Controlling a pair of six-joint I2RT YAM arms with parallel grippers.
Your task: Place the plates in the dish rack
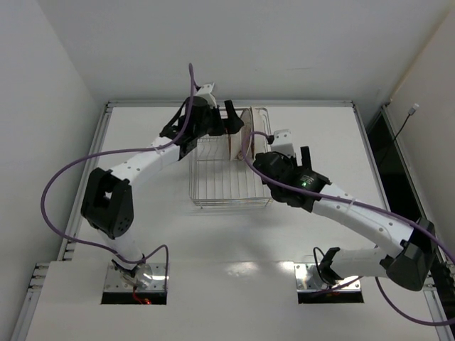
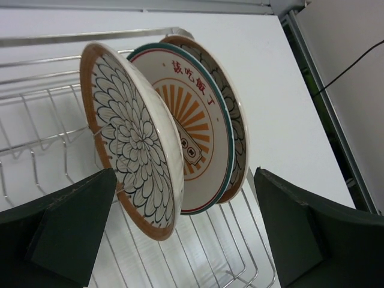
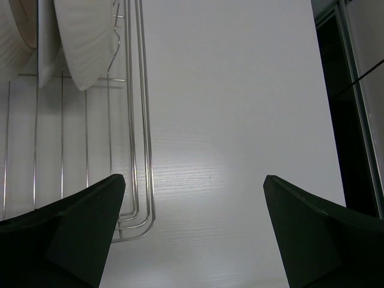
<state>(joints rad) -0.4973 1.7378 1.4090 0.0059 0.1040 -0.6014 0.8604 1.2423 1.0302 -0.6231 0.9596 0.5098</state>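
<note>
Plates (image 1: 244, 131) stand on edge in the far half of the dish rack (image 1: 213, 193), and the scene reads like this from the near edge outward. Both arm bases sit at the near edge of the white tabletop (image 1: 213, 241). Farther in, the right gripper (image 1: 291, 153) hovers over bare tabletop just beside the rack's right side, its jaws spread wide and holding nothing. Its wrist view shows the rack's rounded wire rim (image 3: 143, 150) at the left and the white undersides of the plates (image 3: 84, 42) in the upper left corner. The rack lies in the middle of the tabletop, long side running near to far. At its far left, the left gripper (image 1: 231, 117) is likewise wide open and empty, pointed at the plates' faces from close by. In its wrist view the first small plate (image 2: 135, 141), orange-rimmed with a petal pattern, is closest. Behind it is the larger white plate (image 2: 198, 126), with a teal rim, orange rays and red characters. The second small patterned plate (image 2: 238, 129) stands farthest right. All three lean slightly between the wire tines (image 2: 48, 120), close together.
</note>
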